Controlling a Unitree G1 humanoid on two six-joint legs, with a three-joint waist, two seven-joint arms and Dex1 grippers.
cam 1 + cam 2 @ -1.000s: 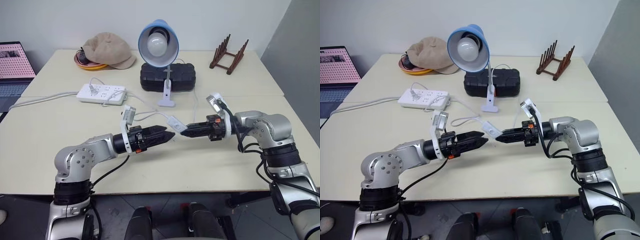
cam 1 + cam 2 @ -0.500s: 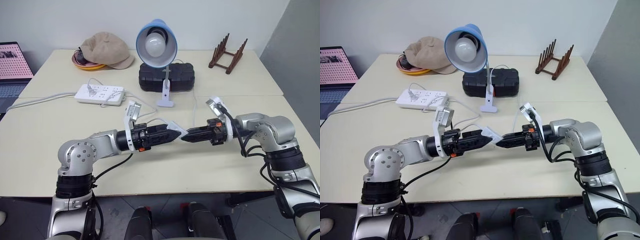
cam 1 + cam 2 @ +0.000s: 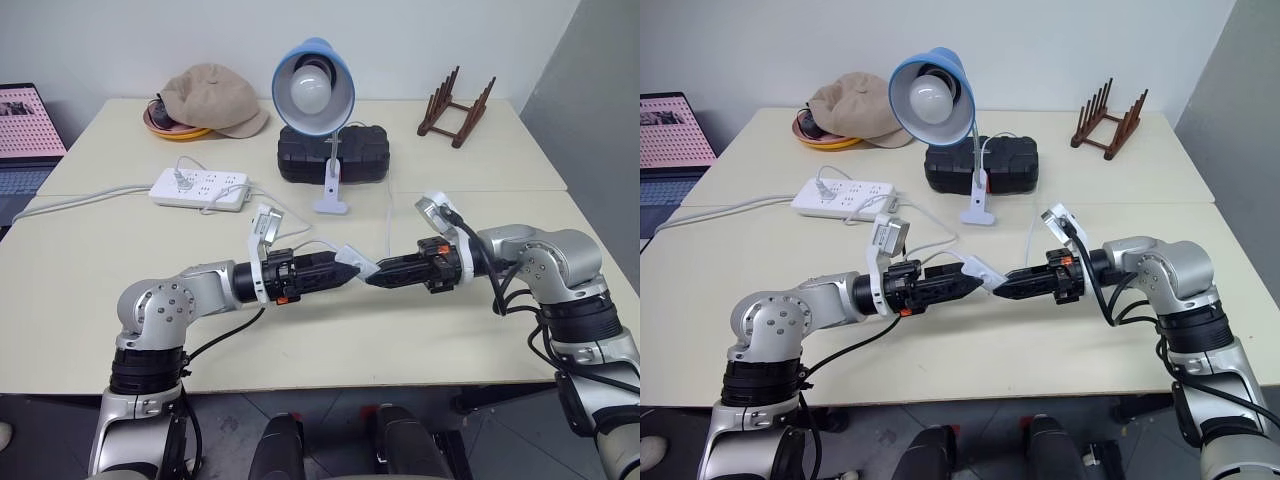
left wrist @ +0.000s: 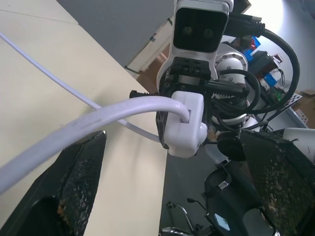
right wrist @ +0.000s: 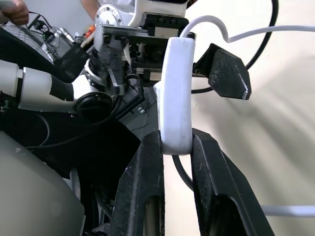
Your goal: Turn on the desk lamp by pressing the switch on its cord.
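You are at the pressing step: near the front middle of the pale cream table [image 3: 90,300], your right gripper [image 3: 372,280] has its two black fingers clamped on one end of the small white oblong inline switch [image 3: 355,264], holding it lifted off the tabletop. Your left gripper [image 3: 350,272] meets it from the left with its jaws parted either side of the switch's other end, where the thin white cord [image 4: 74,130] runs out; I cannot tell whether a fingertip touches the rocker yet. Next, as I judge it, you need to close the left jaws squarely onto the rocker face while the right grip holds steady, without twisting the cord. Farther back, at the middle, the desk lamp [image 3: 315,85] with its light-blue dome shade stands upright in front of a black box [image 3: 365,152], its round white bulb unlit.
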